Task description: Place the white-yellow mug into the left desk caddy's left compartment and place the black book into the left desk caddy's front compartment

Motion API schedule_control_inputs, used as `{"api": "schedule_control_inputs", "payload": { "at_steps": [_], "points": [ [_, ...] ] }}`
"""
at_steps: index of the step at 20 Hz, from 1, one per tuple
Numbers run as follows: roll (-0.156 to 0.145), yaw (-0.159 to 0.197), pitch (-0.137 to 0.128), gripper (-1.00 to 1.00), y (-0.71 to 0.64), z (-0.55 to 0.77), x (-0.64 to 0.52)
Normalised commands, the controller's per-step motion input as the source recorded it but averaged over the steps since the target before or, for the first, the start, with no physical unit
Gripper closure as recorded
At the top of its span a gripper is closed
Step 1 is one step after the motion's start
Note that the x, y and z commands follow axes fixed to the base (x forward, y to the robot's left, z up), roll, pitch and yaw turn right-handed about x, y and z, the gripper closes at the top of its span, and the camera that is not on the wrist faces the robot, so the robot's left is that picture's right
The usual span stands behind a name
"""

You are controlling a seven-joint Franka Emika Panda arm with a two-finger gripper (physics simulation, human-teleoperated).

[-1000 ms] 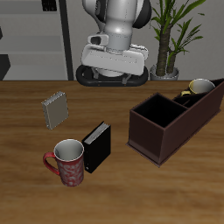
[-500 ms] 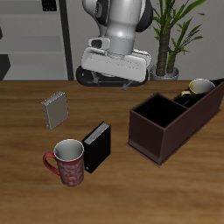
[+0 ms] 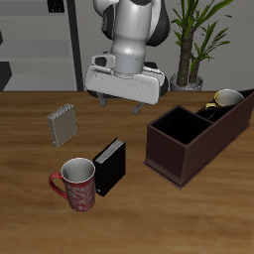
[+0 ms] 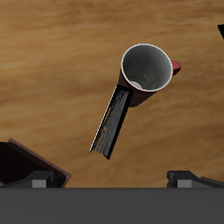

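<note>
Swinging away from the left desk caddy [image 3: 198,133], where the white-yellow mug [image 3: 225,99] already sits, the arm now hangs lower and nearer the black book [image 3: 110,167]. The pincer [image 3: 126,101] carries nothing, fingers spread. The book stands below it, touching the red mug [image 4: 147,70]; judged next target.

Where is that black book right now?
The black book stands upright on the table near its front edge, right beside the red mug.
</note>
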Motion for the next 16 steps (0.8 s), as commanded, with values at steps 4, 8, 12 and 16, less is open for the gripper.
{"api": "schedule_control_inputs", "payload": {
  "at_steps": [4,8,12,16],
  "points": [
    [0.046,0.014,-0.015,-1.00,-0.03,-0.23,0.18],
    [-0.016,0.000,0.000,-1.00,-0.23,-0.07,0.10],
    [0.057,0.027,0.004,-1.00,-0.09,-0.07,0.14],
    [0.071,0.033,0.008,-1.00,-0.15,0.00,0.12]
  ]
}}
